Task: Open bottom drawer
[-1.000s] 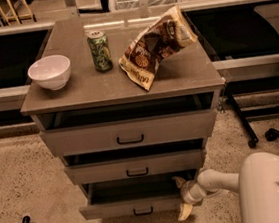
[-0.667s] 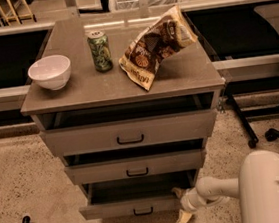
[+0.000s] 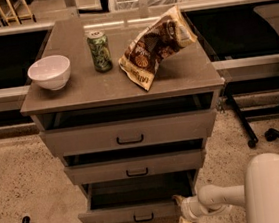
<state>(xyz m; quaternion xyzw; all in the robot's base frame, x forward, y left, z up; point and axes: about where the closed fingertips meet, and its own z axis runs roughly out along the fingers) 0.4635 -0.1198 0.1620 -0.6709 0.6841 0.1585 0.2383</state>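
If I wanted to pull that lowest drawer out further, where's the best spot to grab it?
Its small black bar handle, centred on the flat front of the bottom drawer, approached straight from the front: the bar stands off the face, leaving a gap to hook. The gripper is at the front's right end, not on the handle.

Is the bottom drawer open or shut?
Open: the bottom drawer is pulled out, and its dark inside shows behind the front. The gripper sits at its right end.
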